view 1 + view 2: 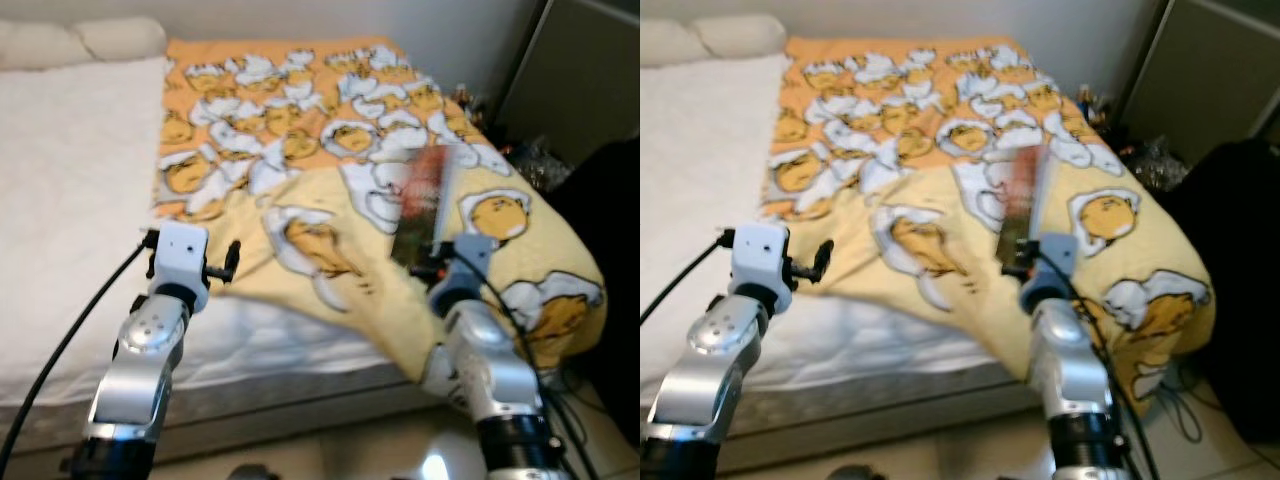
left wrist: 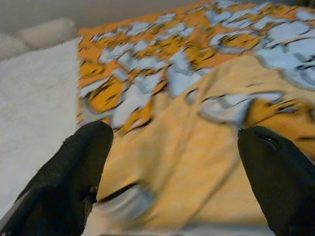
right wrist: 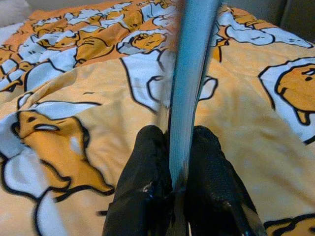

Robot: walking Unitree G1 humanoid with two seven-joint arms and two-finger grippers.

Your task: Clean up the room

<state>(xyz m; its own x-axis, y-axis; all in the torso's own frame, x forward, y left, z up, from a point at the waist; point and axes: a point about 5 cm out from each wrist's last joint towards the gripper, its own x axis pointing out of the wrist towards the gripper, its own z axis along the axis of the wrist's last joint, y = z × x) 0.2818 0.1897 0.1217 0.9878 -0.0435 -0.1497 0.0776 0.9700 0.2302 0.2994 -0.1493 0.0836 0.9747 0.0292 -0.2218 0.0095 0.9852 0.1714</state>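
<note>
Right gripper [image 3: 178,162] clenched on a thin flat packet [image 1: 420,205], held edge-on above the blanket [image 1: 300,160] near the bed's right edge, long axis pointing away toward the headboard. Left gripper [image 2: 172,177] spread wide, empty, over the blanket's near left corner.

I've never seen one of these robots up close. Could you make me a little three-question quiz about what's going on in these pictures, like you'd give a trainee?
1. True or false: the right gripper is pinching a thin flat packet with a red-and-dark printed face, held upright above the bed.
2. Multiple choice: the yellow-and-orange blanket with cartoon egg figures lies on a) the floor, b) the white mattress, c) a chair.
3. Fill in: the left gripper has its black fingers spread ____ with nothing between them.

Key: 1 true; 2 b; 3 open
</note>
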